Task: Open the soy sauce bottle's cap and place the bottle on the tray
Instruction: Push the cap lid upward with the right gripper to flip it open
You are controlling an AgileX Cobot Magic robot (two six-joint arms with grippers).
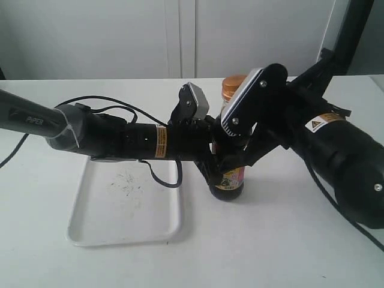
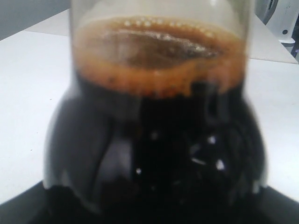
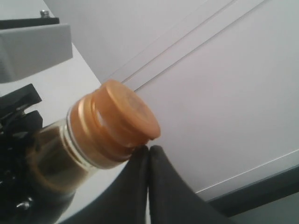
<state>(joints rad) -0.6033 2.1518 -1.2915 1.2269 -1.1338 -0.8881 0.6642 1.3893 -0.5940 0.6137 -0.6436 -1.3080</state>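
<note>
Soy sauce bottle (image 1: 231, 180) stands upright on the white worktop (image 1: 270, 240), just beside the right edge of the tray (image 1: 123, 231) and outside its rim. Contents: dark brown-black liquid. In the left wrist view the bottle (image 2: 154, 140) fills the picture; the liquid carries a ring of orange-brown froth with small bubbles at its surface, and clear glass shows above it.

Tray: flat, white, low rim, lying on the worktop at left of centre. Only faint dark specks show inside it; the left arm passes over its far part.

Cap (image 1: 233, 86): orange-brown, on top of the neck, partly hidden in the exterior view by the right arm's camera mount. The right wrist view shows it (image 3: 122, 120) far better: the lid sits down on its collar, with its lip just above the tips of the right gripper (image 3: 148, 150). Those jaws are pressed together, tips touching the underside of the lip, nothing between them.

Left gripper (image 1: 211, 171): reaches in from the left at the bottle's body. Its jaws are clamped on the body of the bottle; its fingers show at the bottom corners of its own wrist view.
</note>
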